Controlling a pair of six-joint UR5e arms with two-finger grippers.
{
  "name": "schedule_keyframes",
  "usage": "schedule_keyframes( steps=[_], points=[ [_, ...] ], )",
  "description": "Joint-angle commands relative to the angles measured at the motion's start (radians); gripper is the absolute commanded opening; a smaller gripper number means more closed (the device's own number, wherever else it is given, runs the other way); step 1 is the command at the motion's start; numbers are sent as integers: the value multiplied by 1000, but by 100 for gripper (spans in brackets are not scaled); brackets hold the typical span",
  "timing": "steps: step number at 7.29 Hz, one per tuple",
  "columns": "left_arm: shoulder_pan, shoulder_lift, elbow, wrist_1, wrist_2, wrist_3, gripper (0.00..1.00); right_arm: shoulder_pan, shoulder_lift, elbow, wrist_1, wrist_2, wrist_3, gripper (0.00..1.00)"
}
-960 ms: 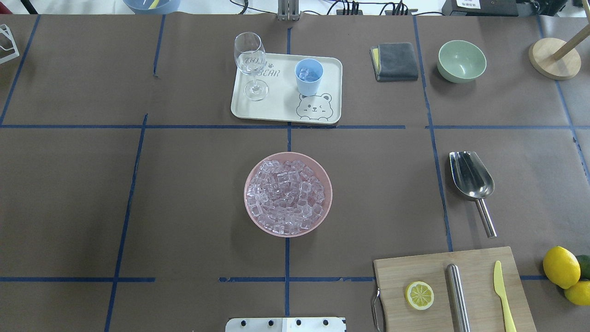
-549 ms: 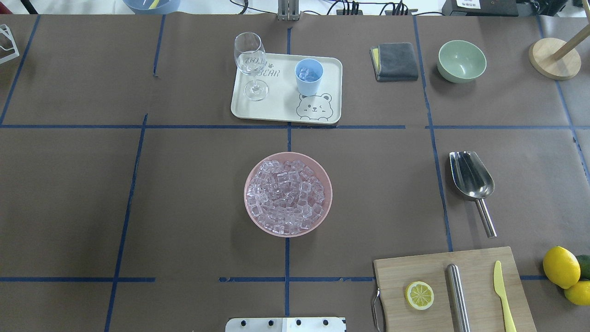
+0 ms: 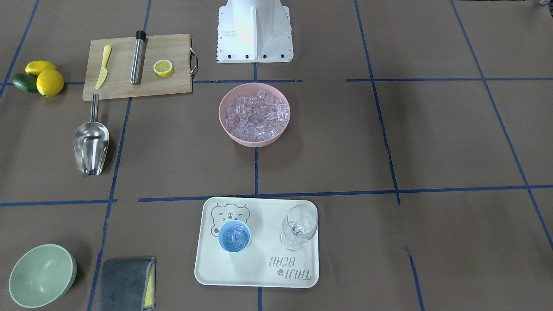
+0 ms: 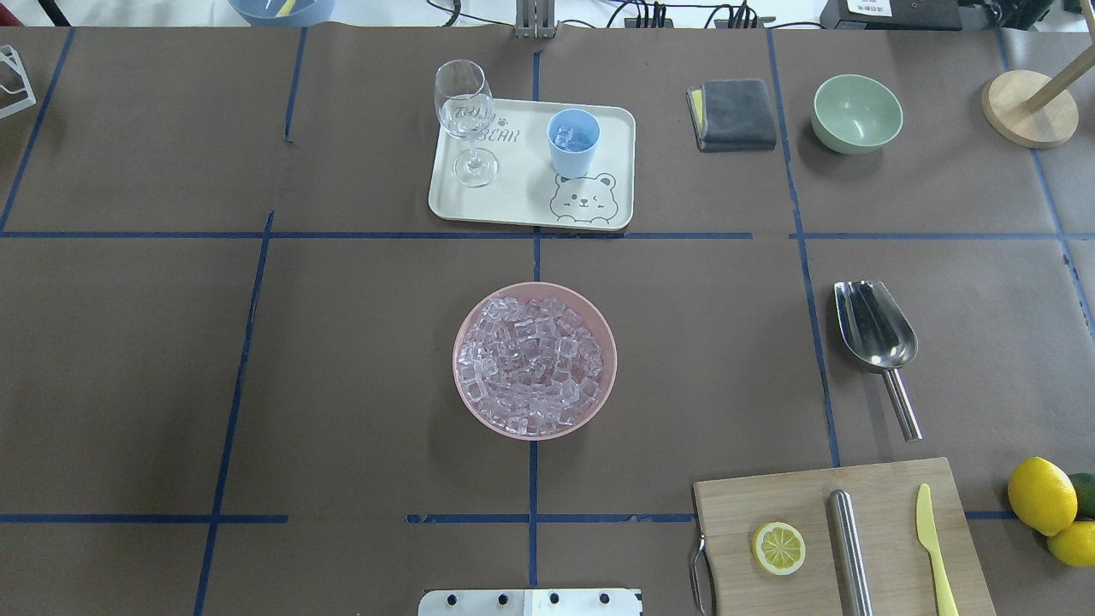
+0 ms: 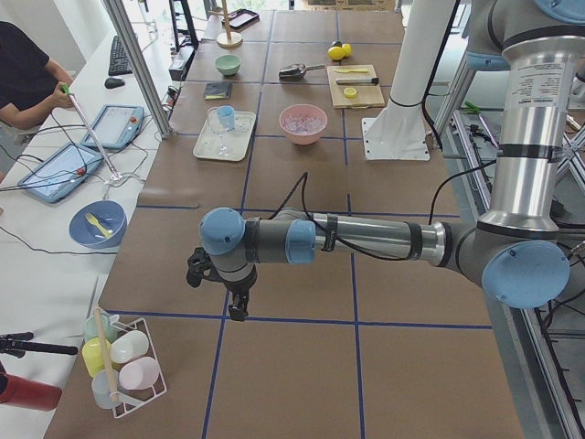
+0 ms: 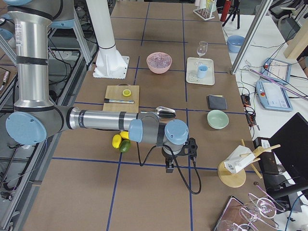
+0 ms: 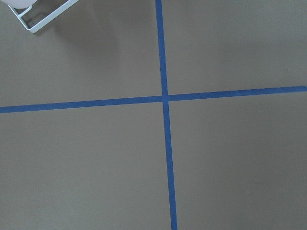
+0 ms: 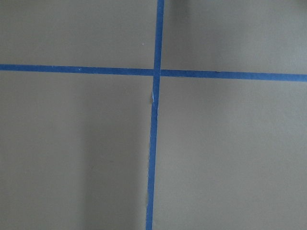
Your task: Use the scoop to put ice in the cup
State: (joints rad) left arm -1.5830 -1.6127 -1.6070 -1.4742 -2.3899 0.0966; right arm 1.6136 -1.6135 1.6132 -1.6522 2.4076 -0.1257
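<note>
Two arms, both off to the table ends. You get a table (image 4: 128, 359) in brown paper with a blue tape grid. The side views show desks with tablets (image 5: 110, 128), cables, and a person (image 5: 23, 78) at the edge. The left gripper (image 5: 236, 309) hangs above a tape crossing near a wire rack (image 5: 157, 382). The right gripper (image 6: 169, 166) hangs above paper near the lemons (image 6: 117, 140). You cannot tell how either one's jaws stand: only the side views show them, and the wrist cameras catch just paper and tape.

Ice (image 4: 532, 364) fills a pink bowl (image 4: 466, 325) mid-table. A few cubes sit in the cup (image 4: 573, 141), upright on the bear tray (image 4: 522, 205) beside a wine glass (image 4: 464, 111). The scoop (image 4: 874, 325) lies on the paper on the robot's right, handle toward the cutting board (image 4: 770, 496), not touching it.
</note>
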Motion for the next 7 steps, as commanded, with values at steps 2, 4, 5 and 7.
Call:
schedule_keyframes(
  steps=[2, 4, 5, 7],
  points=[
    [0, 1, 7, 0, 0, -3, 100, 0, 1, -1, 0, -2, 0, 100],
    [0, 1, 9, 0, 0, -5, 100, 0, 1, -1, 0, -2, 1, 100],
    [0, 1, 9, 0, 0, -5, 100, 0, 3, -1, 0, -2, 1, 100],
    [2, 1, 9, 0, -2, -5, 100, 0, 7, -1, 2, -4, 24, 100]
  ],
)
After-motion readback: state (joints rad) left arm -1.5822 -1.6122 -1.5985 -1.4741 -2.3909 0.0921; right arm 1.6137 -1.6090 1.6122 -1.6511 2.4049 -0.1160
